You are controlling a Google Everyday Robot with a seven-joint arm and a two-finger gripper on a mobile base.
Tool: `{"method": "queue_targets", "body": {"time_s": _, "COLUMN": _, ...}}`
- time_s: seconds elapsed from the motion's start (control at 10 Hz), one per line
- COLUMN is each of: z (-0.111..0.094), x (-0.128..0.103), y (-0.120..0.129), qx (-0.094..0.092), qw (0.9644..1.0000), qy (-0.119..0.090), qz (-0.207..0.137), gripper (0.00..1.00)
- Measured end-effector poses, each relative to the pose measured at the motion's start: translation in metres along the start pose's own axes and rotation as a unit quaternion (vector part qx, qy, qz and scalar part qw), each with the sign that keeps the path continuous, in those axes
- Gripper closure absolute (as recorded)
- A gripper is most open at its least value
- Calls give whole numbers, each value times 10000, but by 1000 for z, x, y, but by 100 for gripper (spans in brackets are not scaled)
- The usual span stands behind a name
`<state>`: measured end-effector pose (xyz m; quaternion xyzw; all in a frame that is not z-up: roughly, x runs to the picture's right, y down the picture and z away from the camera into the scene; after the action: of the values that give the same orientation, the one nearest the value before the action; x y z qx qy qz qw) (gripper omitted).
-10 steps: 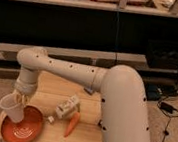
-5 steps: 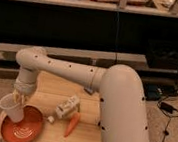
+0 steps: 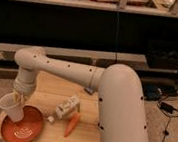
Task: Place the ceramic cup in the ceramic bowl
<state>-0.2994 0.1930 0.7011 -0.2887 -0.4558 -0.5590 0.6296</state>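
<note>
The ceramic cup (image 3: 11, 108) hangs tilted at the far left of the desk, its wide rim leaning out to the left and its narrower base overlapping the upper left rim of the ceramic bowl (image 3: 22, 128). Against the frames from a second and half a second ago, it sits in nearly the same place; any shift is too slight to tell. The cup is plain, off-white, smooth and tapered, with no handle showing.

The hand (image 3: 17, 96) comes straight down from the arm's wrist onto the cup's upper right edge and appears to pinch the rim there; its tips are hard to separate from the cup. Its pose matches the earlier frames.

The bowl is a wide, shallow, orange-red round dish, plate-like, with pale curved swirl marks near its centre. It lies at the front left corner of the desk (image 3: 54, 88), a light wooden top with a flat matte surface.

To the right of the bowl lies a white carton-like box (image 3: 67, 107) on its side, angled, with a small cap end toward the bowl. Just beside it, nearer the front edge, lies an orange carrot (image 3: 72, 124), long and tapered. Both are unmoved.

The arm (image 3: 105, 88) is thick, white and rounded, dotted with small dark marks.
</note>
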Motion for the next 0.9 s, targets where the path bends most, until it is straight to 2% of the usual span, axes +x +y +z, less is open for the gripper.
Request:
{"method": "queue_targets", "body": {"time_s": 0.1, "z": 0, "x": 0, "y": 0, "qx": -5, "qw": 10000, "qy": 15, "qz": 8, "gripper": 81}}
{"method": "queue_targets", "body": {"time_s": 0.3, "z": 0, "x": 1, "y": 0, "qx": -7, "qw": 10000, "qy": 39, "qz": 25, "gripper": 87}}
{"method": "queue_targets", "body": {"time_s": 0.5, "z": -1, "x": 2, "y": 0, "qx": -19, "qw": 10000, "qy": 70, "qz": 42, "gripper": 81}}
{"method": "queue_targets", "body": {"time_s": 0.9, "z": 0, "x": 2, "y": -1, "qx": -37, "qw": 9999, "qy": 113, "qz": 64, "gripper": 81}}
